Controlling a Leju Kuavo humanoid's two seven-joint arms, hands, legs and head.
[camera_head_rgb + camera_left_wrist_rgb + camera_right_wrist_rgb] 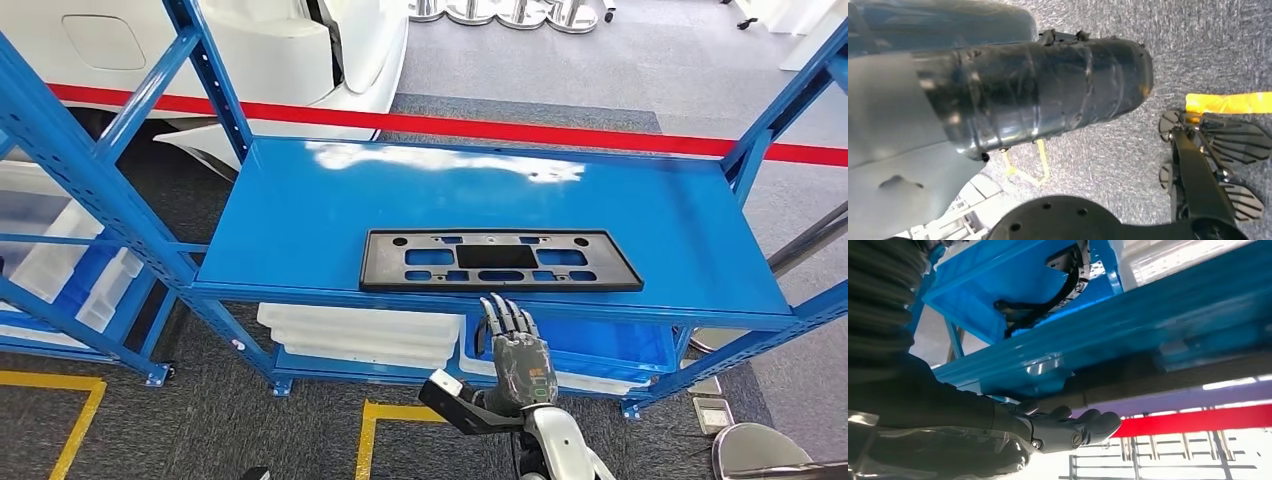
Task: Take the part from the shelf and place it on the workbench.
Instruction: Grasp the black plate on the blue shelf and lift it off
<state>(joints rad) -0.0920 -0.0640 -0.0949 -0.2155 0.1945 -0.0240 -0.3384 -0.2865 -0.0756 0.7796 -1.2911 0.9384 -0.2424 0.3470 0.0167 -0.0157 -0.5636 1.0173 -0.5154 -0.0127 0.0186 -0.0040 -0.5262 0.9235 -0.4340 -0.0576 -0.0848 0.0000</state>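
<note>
Black plate-holder frame [499,260] flat at centre frame, near front edge of blue shelf [300,215]. Right hand [516,355] below edge, fingers apart, empty. Risk: fingertips catching shelf lip, shoving frame back.

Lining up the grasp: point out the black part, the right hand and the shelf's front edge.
black part [500,260], head view, its middle panel.
right hand [522,360], head view, back of the hand.
shelf front edge [300,294], head view, the blue lip left of the part.

Head view high, facing forward and down onto the blue shelf [480,200]; right wrist view close beneath the shelf's front edge, looking up; left wrist view faces the floor [1108,160].
</note>
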